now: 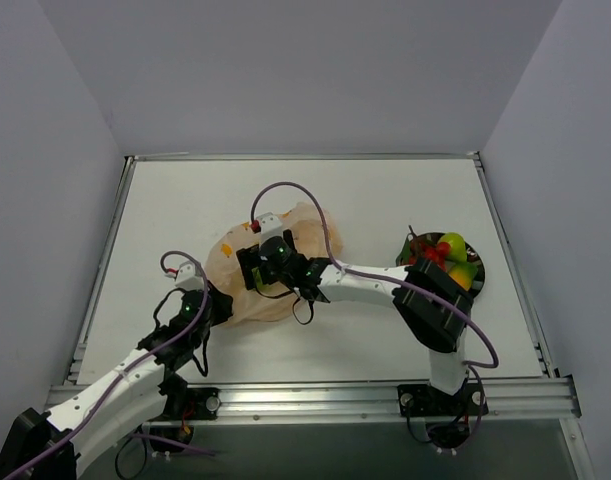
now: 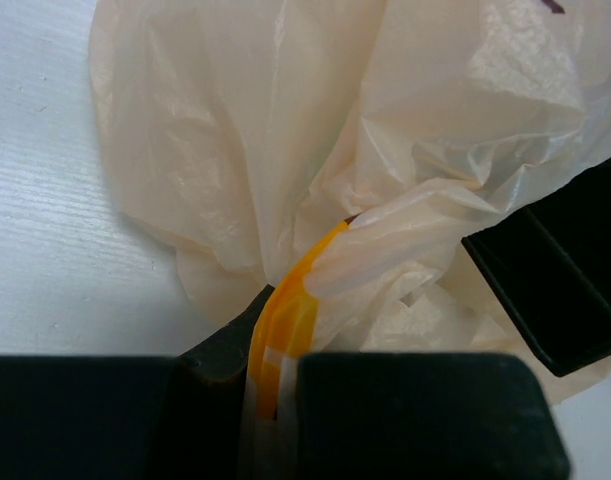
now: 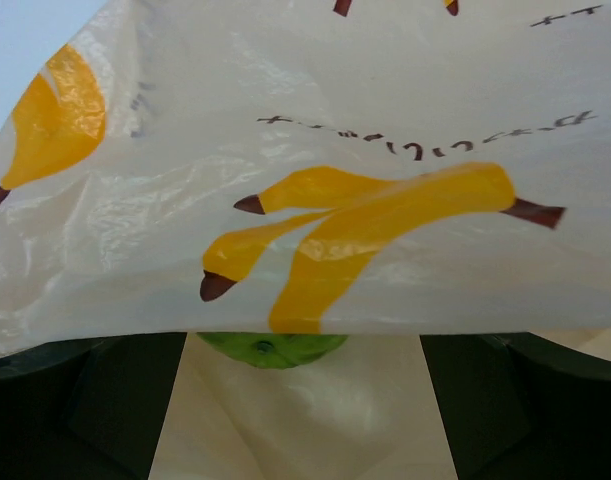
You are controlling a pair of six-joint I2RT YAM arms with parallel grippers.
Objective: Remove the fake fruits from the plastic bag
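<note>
1. Clamped shut, the left gripper [image 2: 275,400] pinches a gathered fold of the thin, crinkly, translucent peach-orange plastic bag [image 2: 235,130] at the bag's near left edge. A yellow-orange printed strip of the film runs down between its dark fingers [image 2: 415,420].
2. The bag lies crumpled on the flat white table [image 1: 385,200]. Its film is printed with yellow bananas with brown tips and a line of small dark writing.
3. The right gripper [image 3: 305,410] reaches in from the bag's right side, and from above its black wrist covers the bag's middle. Its jaws are spread wide and grip nothing, and each black finger [image 3: 85,400] stands clear of the fruit between them.
4. A small glossy green plastic fruit [image 3: 270,348] lies in the bag on pale film between those fingers. Its upper part is hidden under the edge of the printed film draped above it.
5. Well to the right of the bag, and apart from it, a dark round plate [image 1: 480,283] sits on the table with other glossy plastic fruits piled on it. These are a yellow-green fruit [image 1: 453,243], a red fruit [image 1: 432,254] just beside it, and an orange-yellow fruit [image 1: 465,276] nearer the rim that faces away from the bag.
</note>
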